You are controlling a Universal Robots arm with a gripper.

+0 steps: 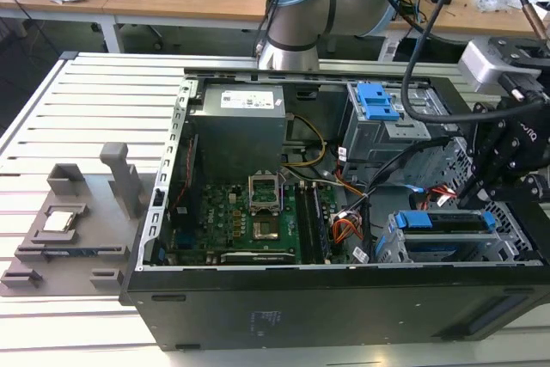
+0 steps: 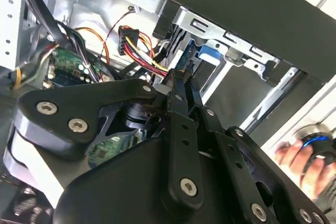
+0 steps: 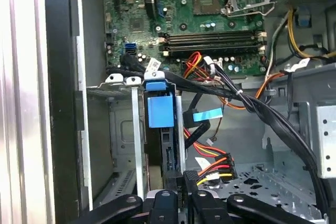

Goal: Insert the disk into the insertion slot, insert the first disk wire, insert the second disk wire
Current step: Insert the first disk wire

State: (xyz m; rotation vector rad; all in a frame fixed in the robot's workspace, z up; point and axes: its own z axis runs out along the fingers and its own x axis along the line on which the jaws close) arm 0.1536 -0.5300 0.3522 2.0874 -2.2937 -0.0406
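**End effector at the drive cage, disk seated, wire plug loose beside it**

Shows, at the exterior view's left, a slatted bench carrying a grey fixture, then an open computer case with its motherboard exposed. Further right, places the disk in its blue carrier inside the insertion slot, apparently pushed home. Farthest right, sets the end effector just above the disk's rear edge, closed to a narrow gap; cannot tell whether anything sits pinched inside. In the first wrist view, puts a red, yellow and black wire plug just beside the end effector and near the disk.

Risks, as a judgement: snagging the crowded black cables crossing the bay, or meeting the disk's socket tilted, bending a plug or nudging the disk back out.
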